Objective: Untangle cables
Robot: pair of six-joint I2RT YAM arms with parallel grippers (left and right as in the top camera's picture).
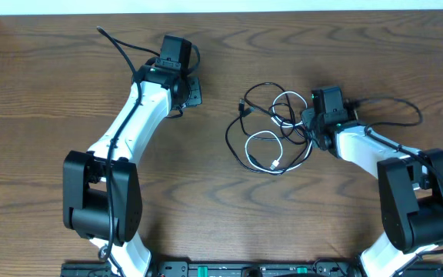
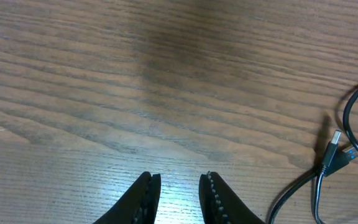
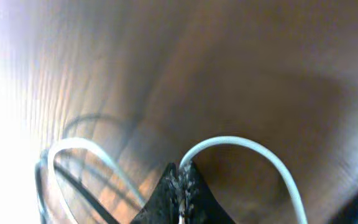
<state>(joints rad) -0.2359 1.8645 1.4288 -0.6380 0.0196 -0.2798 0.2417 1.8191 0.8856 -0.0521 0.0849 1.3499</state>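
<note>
Right gripper (image 3: 180, 168) on blurred white cable (image 3: 229, 140)

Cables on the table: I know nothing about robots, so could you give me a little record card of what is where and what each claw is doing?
surface: wooden table
tangle: white cable looped together with black cables, lying between the two arms
right gripper: shut, pinching the white cable at its tips
left gripper: slightly open, empty, over bare wood, apart from the tangle
nearest to left gripper: a black cable's USB plug, not touched
state of task: cables still tangled
</note>
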